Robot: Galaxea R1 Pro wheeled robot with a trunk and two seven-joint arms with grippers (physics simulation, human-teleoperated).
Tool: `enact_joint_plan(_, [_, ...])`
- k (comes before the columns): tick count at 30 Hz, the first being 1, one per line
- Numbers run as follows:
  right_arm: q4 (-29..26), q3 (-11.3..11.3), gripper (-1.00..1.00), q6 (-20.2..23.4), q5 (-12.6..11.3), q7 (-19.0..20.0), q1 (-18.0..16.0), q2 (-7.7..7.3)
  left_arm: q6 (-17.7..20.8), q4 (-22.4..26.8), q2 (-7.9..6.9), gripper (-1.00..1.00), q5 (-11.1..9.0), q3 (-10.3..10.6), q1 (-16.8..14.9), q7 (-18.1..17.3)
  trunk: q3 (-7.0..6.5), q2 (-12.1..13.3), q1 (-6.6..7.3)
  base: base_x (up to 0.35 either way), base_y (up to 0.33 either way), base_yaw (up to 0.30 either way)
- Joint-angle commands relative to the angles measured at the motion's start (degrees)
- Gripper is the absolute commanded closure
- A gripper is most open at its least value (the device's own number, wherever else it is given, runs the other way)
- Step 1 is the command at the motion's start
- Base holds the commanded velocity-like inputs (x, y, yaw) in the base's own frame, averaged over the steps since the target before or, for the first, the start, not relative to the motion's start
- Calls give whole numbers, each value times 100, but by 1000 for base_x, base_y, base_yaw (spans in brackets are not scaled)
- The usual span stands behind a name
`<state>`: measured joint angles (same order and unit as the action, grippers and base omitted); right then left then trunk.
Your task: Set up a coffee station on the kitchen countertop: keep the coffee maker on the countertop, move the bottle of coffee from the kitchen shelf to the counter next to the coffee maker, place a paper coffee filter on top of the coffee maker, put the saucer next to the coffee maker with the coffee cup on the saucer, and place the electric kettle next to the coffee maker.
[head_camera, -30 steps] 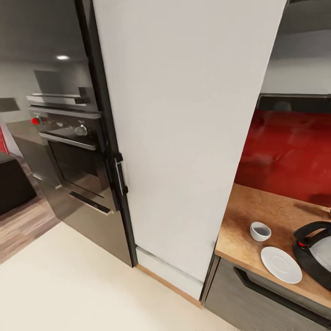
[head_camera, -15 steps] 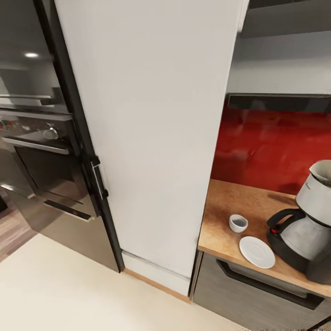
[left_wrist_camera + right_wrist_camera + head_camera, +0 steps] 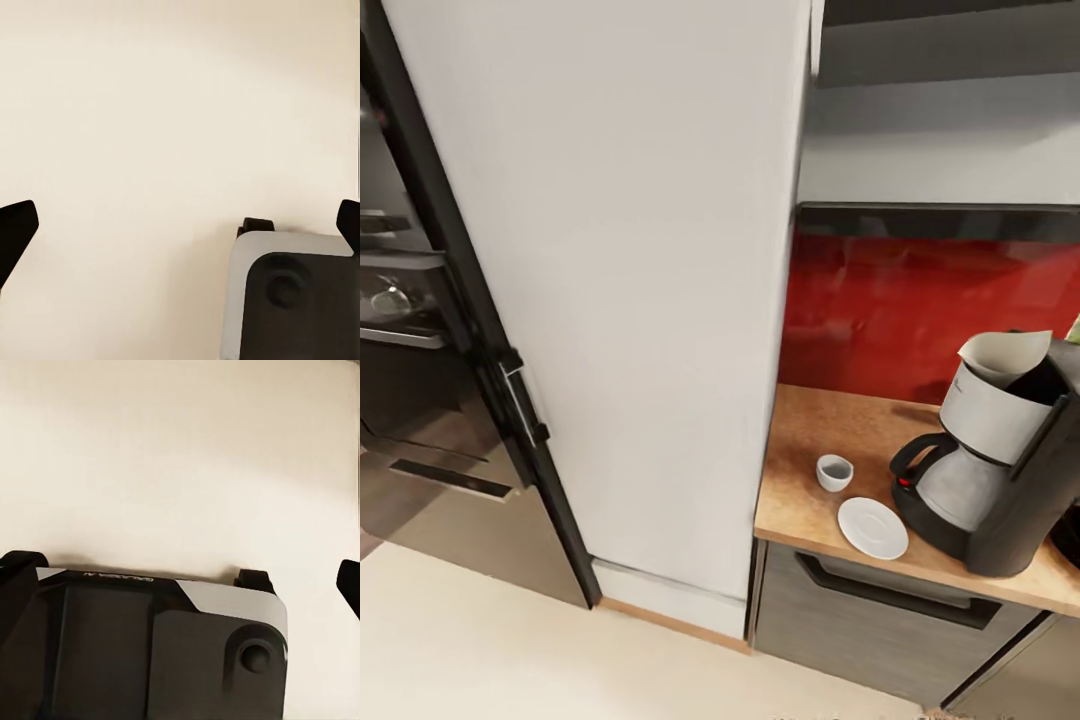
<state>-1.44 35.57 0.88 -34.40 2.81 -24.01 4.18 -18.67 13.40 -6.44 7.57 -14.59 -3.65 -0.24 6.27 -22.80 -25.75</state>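
View panned right: coffee maker (image 3: 990, 465) fully visible, paper coffee filter (image 3: 1005, 357) on top; both grippers' fingers apart.

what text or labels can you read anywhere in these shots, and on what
Robot base: a short white marking runs along its top edge, upside down and too blurred to read.
Coffee maker: no lettering legible.
Oven: no readable marks on its controls.

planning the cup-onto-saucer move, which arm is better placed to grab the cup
Left, tentatively: the coffee cup sits left of the saucer and coffee maker, so a right-arm reach would cross both. Both pincers look open and empty, over floor.
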Motion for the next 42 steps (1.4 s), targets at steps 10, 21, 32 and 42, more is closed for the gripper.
enact_joint_plan(10, [4,47,-100,9,-58,1,-7,4,-23,-4,2,-100,60,-39,-4,-3,12,-12,-3,0,0,-264])
enact_joint_plan(21, [4,47,-100,9,-58,0,-7,4,-23,-4,2,-100,60,-37,-4,-3,12,-12,-3,-129,124,-264])
enact_joint_plan(32, [4,47,-100,9,-58,0,-7,4,-23,-4,2,-100,60,-39,-4,-3,12,-12,-3,-86,86,-264])
enact_joint_plan(42, [4,47,-100,9,-58,-6,-7,4,-23,-4,2,-100,60,-44,-4,-3,12,-12,-3,-2,2,-264])
